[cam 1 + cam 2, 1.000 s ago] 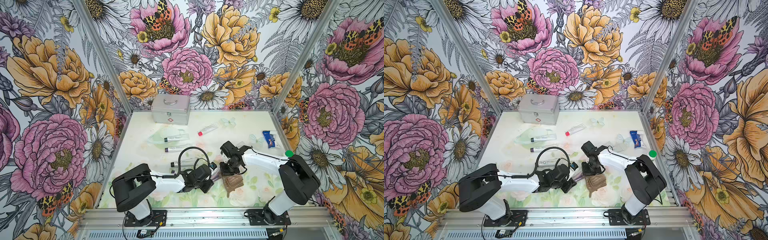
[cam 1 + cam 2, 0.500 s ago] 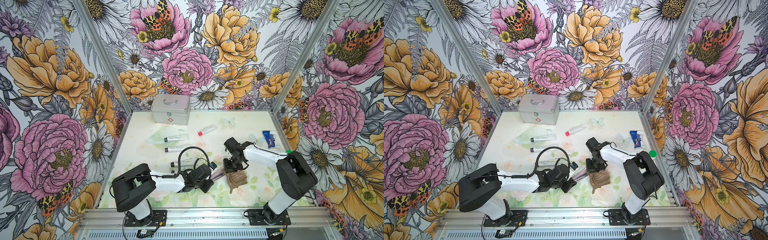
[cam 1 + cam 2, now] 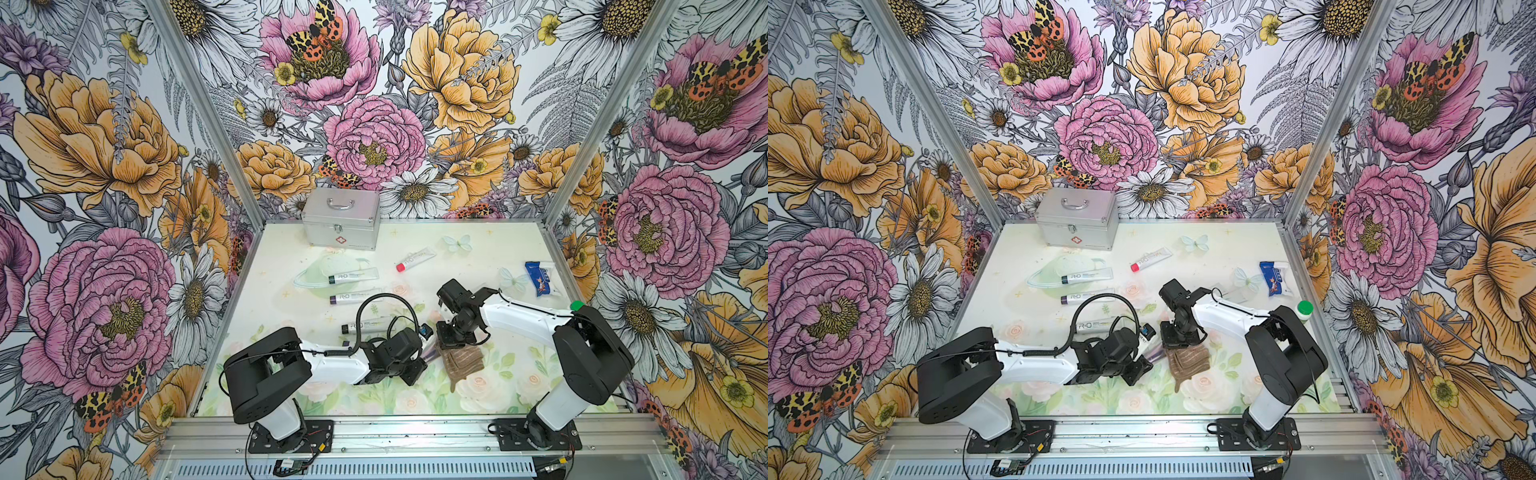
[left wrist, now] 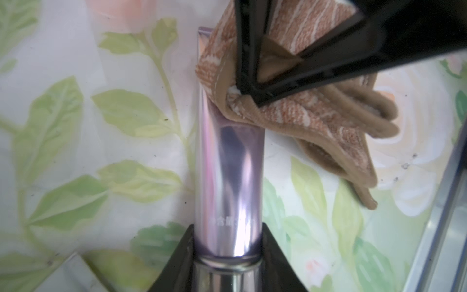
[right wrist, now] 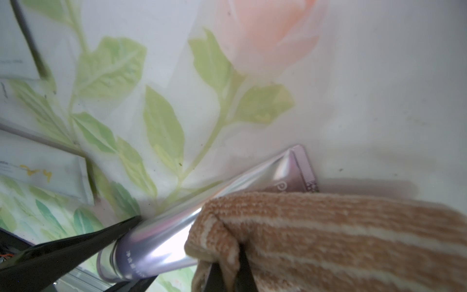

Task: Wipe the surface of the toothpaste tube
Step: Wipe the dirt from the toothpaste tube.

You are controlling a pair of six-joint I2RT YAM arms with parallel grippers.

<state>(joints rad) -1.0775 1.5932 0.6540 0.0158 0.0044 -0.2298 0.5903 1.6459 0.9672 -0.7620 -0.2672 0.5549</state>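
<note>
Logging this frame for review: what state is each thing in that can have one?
tube: held at cap end, far end partly under cloth.
cloth: bunched, lying on tube.
left gripper: shut on tube.
right gripper: shut on cloth.
case: closed.
red-capped tube: capped, lying flat.

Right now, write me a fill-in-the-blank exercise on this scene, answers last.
The left gripper holds the purple toothpaste tube near its ___ end.
The right gripper is shut on the striped cloth, which touches the ___.
The silver case has its lid ___.
Missing: cap; tube; closed.
</note>
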